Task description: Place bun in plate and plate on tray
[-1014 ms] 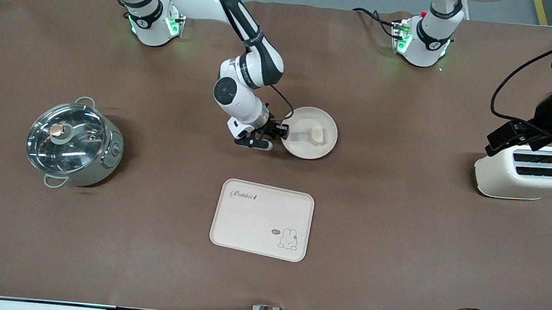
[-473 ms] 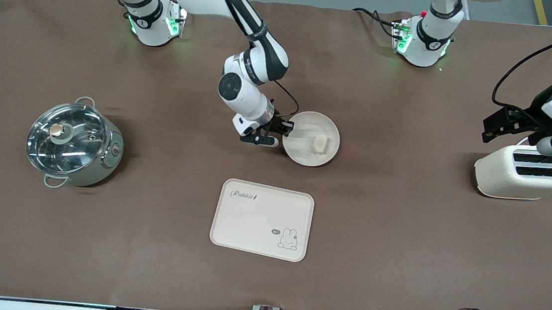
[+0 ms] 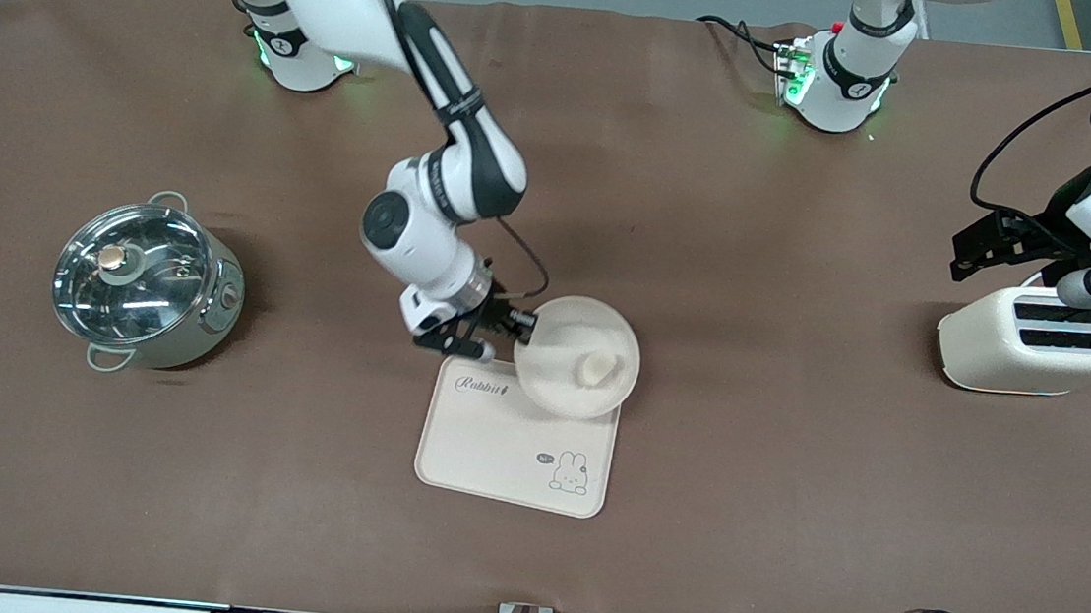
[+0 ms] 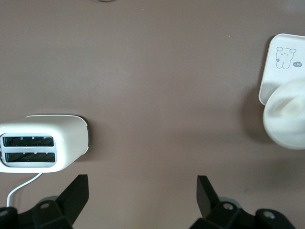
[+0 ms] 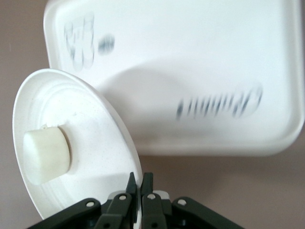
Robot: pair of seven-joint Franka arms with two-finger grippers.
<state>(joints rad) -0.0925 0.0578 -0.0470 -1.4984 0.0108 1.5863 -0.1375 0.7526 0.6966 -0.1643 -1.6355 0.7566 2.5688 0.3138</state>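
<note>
While we carry it, the plate [image 3: 577,357] has come from bare bench [image 3: 787,486] to over the tray [image 3: 516,437].
Front: bun [image 3: 596,369] aboard. Left wrist: left end effector [image 4: 143,193] gapes empty near the toaster [image 4: 44,149], waiting. Right wrist: right end effector [image 5: 138,185] pinches the rim, so moving further over the tray, lowering and letting go remain.

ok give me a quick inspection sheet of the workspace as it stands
surface: brown mat covering the table, flat.
bun: bun lies in the plate.
plate: plate held by its rim, up over the tray's corner nearest the robots' bases.
tray: tray flat on the mat, rabbit drawing visible.
clutter: lidded pot toward the right arm's end; toaster toward the left arm's end.
right tool: right tool shut on the plate's rim.
left tool: left tool open, waiting above the mat beside the toaster.
cables: white toaster cord; black leads along the table's near edge.
surroundings: grey floor, a metal frame and a yellow floor stripe beyond the table.
</note>
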